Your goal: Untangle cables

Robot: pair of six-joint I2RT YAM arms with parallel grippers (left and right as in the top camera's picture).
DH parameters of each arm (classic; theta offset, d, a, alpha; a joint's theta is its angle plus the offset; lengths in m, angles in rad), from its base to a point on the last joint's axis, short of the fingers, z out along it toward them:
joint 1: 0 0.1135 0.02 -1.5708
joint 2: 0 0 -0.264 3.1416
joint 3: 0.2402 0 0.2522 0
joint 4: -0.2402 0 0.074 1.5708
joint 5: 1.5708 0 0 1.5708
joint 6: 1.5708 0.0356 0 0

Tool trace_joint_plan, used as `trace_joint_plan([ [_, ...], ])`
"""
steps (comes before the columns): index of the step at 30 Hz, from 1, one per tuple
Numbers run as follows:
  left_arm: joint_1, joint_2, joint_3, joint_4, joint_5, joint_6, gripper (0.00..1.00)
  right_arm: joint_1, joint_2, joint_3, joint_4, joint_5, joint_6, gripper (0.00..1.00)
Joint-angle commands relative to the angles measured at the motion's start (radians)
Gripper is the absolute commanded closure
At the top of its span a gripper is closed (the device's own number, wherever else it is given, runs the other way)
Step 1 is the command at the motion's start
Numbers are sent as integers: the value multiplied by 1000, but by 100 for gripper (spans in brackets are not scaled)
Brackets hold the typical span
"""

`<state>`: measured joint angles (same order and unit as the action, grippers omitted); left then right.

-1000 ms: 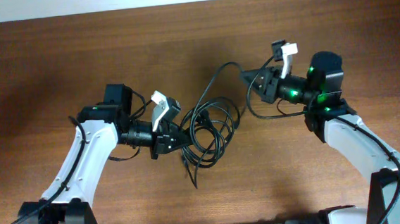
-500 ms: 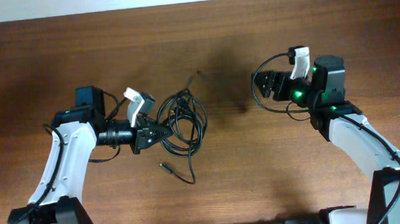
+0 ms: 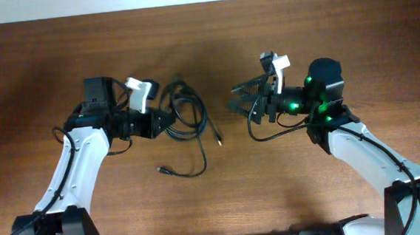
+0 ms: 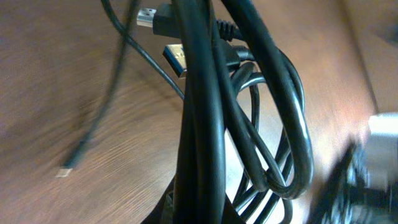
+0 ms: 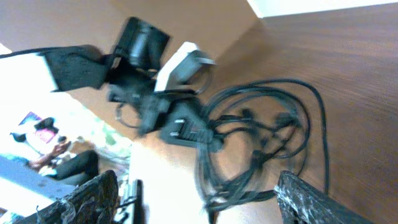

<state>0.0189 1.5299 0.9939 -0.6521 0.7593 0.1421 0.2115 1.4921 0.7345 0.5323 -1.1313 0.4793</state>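
We pinch the black cables (image 3: 187, 113) with our left tool (image 3: 168, 122); our right tool (image 3: 237, 101) is spread wide, apart from them.

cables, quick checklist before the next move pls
1. Left gripper shut on the cables: ok.
2. Right gripper open with nothing between its fingers: ok.
3. Right gripper apart from the cables, with bare table between them: ok.
4. Cables separated: not ok, the loops hang bunched together at the left gripper.
5. Loose ends free to pick: ok, one plug end and a second plug end trail out of the bundle.
6. Which cord each end belongs to: cannot tell.
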Motion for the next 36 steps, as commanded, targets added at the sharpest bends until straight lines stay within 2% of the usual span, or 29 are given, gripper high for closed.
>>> trace_joint_plan([
  [1, -41, -2, 5, 13, -94, -339, 100, 69, 1, 3, 4, -14, 26, 20],
  [3, -89, -2, 5, 24, -94, -375, 100, 116, 1, 3, -25, 74, -12, 20],
  [6, -164, -2, 5, 74, -95, -400, 100, 175, 1, 3, -141, 305, -52, 19],
  [10, -216, -2, 6, 116, -94, -400, 100, 193, 1, 3, -257, 416, -121, 19],
  [17, -254, -2, 10, 168, -55, -423, 100, 195, 3, 3, -333, 401, -162, 18],
  [21, -255, -2, 10, 196, -14, -423, 100, 195, 3, 3, -333, 314, -192, 15],
  [27, -288, -2, 10, 241, 7, -449, 100, 195, 3, 3, -308, 242, -196, 18],
  [30, -301, -2, 10, 288, 53, -449, 100, 195, 4, 3, -304, 189, -221, 24],
  [34, -293, -2, 9, 288, -14, -449, 100, 189, 5, 3, -280, 62, -220, 63],
  [35, -286, -2, 9, 281, -46, -449, 100, 184, 5, 3, -251, 2, -219, 71],
  [36, -277, -2, 9, 269, -85, -449, 100, 177, 5, 3, -220, -56, -217, 73],
])
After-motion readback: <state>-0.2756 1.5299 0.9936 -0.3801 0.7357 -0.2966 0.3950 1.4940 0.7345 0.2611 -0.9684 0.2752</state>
